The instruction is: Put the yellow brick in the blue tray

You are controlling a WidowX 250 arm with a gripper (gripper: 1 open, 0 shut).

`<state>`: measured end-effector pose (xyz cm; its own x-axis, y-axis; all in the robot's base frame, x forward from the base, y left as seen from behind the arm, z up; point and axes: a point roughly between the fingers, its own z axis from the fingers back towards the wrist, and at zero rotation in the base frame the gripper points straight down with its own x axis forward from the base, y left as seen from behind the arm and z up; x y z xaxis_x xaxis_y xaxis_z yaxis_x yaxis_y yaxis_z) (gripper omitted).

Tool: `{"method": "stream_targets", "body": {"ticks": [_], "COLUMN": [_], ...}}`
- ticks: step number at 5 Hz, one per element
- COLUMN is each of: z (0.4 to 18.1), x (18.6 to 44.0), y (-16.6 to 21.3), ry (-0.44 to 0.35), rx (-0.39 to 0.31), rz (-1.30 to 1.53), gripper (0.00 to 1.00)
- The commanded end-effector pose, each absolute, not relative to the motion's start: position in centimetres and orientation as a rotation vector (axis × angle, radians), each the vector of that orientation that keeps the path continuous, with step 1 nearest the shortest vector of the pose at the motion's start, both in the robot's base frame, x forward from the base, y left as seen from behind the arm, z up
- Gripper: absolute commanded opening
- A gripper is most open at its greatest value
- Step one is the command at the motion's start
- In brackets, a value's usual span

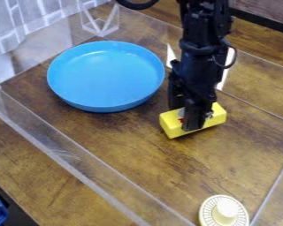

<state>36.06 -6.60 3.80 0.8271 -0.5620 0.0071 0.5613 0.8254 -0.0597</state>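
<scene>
The yellow brick (175, 124) lies on the wooden table, just right of the blue tray (105, 75), which is round, shallow and has nothing in it. My black gripper (194, 122) points straight down onto the middle of the brick. Its fingers are shut on the brick, which still rests on the table. The gripper hides most of the label on the brick's top.
A round cream lid-like disc (225, 212) sits near the table's front right edge. Clear acrylic panels (61, 132) run along the left and front of the table. A transparent stand (103, 18) is at the back behind the tray.
</scene>
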Motion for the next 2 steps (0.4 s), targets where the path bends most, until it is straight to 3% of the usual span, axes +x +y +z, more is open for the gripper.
{"method": "stream_targets", "body": {"ticks": [1, 2], "z": [5.92, 5.94], "x": [36.97, 36.97], "y": [-7.52, -7.7], "ry": [-0.051, -0.043], "rx": [-0.05, -0.05], "rz": [-0.629, -0.638], "gripper": [0.0, 0.0]}}
